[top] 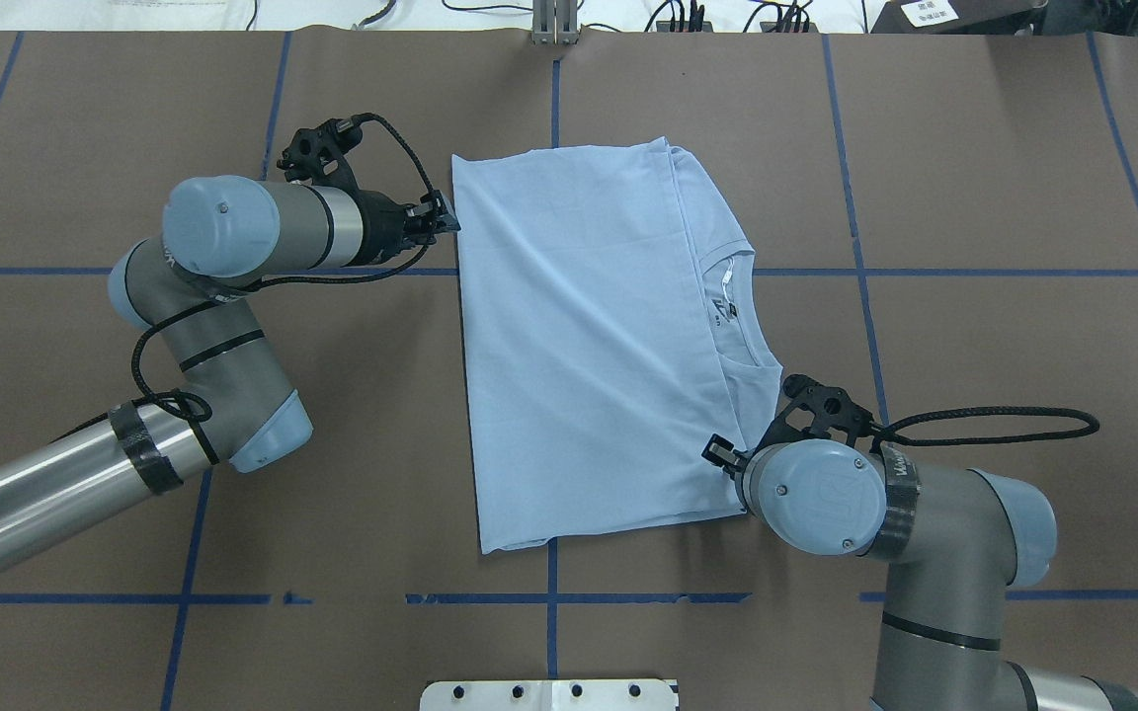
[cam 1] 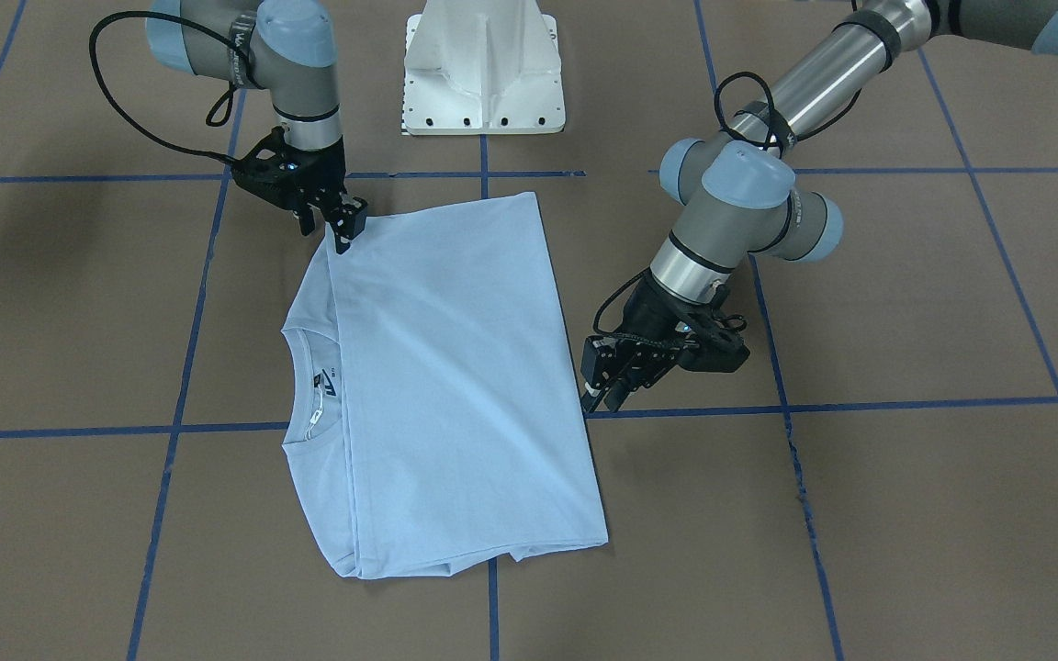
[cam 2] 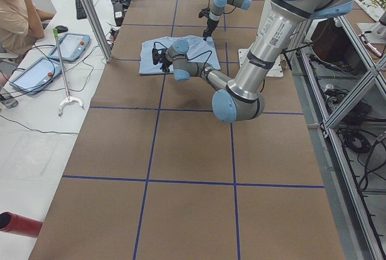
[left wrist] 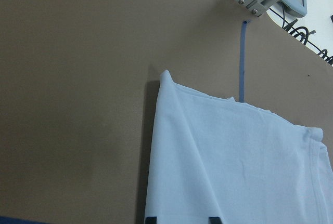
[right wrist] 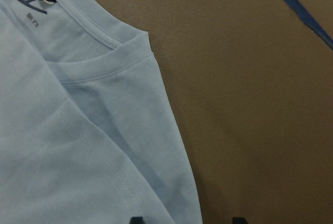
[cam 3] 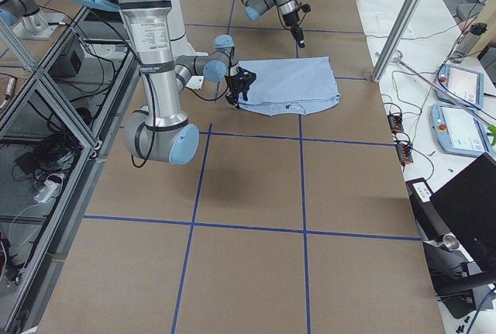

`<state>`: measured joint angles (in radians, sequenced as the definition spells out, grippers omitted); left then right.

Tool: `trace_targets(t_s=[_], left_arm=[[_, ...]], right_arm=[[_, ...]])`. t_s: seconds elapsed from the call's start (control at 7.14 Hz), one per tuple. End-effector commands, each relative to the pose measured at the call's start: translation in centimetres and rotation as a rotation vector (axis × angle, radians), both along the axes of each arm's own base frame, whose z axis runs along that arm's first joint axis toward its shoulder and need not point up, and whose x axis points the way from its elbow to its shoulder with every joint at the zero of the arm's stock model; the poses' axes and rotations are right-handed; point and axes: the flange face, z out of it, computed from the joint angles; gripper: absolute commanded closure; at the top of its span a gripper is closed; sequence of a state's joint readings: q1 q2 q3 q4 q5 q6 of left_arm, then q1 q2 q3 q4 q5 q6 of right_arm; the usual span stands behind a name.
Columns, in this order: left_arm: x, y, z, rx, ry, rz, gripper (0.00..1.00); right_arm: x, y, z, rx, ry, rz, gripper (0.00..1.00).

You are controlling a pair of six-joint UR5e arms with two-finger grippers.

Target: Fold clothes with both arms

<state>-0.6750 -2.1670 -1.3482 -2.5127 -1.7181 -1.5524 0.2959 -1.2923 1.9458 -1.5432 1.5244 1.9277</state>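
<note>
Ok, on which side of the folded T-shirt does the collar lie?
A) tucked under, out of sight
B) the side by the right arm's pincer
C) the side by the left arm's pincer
B: the collar opens along the T-shirt edge nearest the right pincer.

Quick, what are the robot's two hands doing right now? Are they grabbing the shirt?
Left gripper: open, at the T-shirt edge, holding nothing.
Right gripper: open, at the T-shirt's edge by a corner, holding nothing.
</note>
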Motion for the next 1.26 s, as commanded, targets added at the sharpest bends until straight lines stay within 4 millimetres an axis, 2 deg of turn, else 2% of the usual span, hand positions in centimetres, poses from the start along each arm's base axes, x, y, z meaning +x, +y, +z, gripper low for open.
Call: trace_targets(t_s=[0.0, 1.12], left_arm=[[0.03, -0.03, -0.26, 0.0, 0.004, -0.001, 0.56], [-0.17, 0.14, -0.38, 0.001, 0.009, -0.001, 0.56]], right_arm=[[-0.37, 0.08, 0.38, -0.003, 0.008, -0.005, 0.55], [-0.45, 0.3, 0.88, -0.005, 0.018, -0.006, 0.51]])
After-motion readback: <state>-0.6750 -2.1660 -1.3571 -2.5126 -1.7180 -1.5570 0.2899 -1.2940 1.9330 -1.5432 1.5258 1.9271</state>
